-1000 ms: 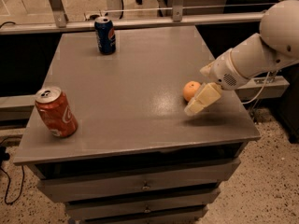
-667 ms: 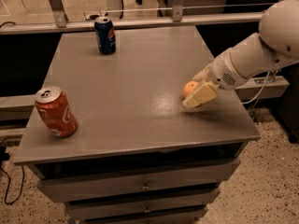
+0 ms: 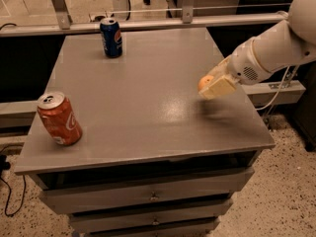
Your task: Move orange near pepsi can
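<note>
**Orange in the gripper, well apart from the pepsi can**

I saw only a sliver of the orange (image 3: 204, 82): a small rounded patch of bright, smooth orange skin peeking out on the side facing the pepsi can (image 3: 111, 37). The rest sat behind a pale, cream-coloured finger (image 3: 219, 87). The gripper (image 3: 213, 84) was closed on the orange, holding it off the table (image 3: 148, 107), with a soft shadow on the grey top beneath it. From the pepsi can, the fruit was far off to the right and nearer the camera.

The pepsi can stood upright, dark blue with a silver top, its round logo partly turned away from me. A red can (image 3: 59, 118) stood well apart from it, nearer the camera and to the left.

I could not make out the second finger or any stem dimple. The white arm (image 3: 276, 48) ran out past the right edge of the view.
</note>
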Motion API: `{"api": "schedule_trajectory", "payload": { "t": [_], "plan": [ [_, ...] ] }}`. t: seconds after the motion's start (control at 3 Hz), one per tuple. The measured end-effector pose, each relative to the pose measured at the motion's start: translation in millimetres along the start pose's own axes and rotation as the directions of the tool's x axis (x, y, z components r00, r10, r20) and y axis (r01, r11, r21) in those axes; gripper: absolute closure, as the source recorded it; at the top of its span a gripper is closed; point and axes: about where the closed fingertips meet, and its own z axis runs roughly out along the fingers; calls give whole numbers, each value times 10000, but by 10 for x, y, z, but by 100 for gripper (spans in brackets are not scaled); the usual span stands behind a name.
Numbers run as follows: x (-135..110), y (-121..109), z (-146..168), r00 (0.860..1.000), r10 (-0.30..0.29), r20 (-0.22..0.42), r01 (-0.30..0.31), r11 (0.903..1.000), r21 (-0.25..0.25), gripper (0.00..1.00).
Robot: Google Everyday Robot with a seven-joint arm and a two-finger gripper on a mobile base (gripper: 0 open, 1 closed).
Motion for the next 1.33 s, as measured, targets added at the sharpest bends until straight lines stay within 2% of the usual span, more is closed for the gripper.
{"api": "schedule_trajectory", "payload": {
  "t": [0.33, 0.67, 1.0, 1.33],
  "plan": [
    [-11, 15, 14, 10000, -16, -4, 16, 10000, -36, 100],
    [-13, 15, 14, 10000, -18, 1, 18, 10000, -34, 100],
    [-265, -64, 64, 9960, -441, 782, 423, 9988, 245, 100],
    [-736, -366, 183, 9740, -745, 2140, 602, 9955, 726, 100]
  ]
}}
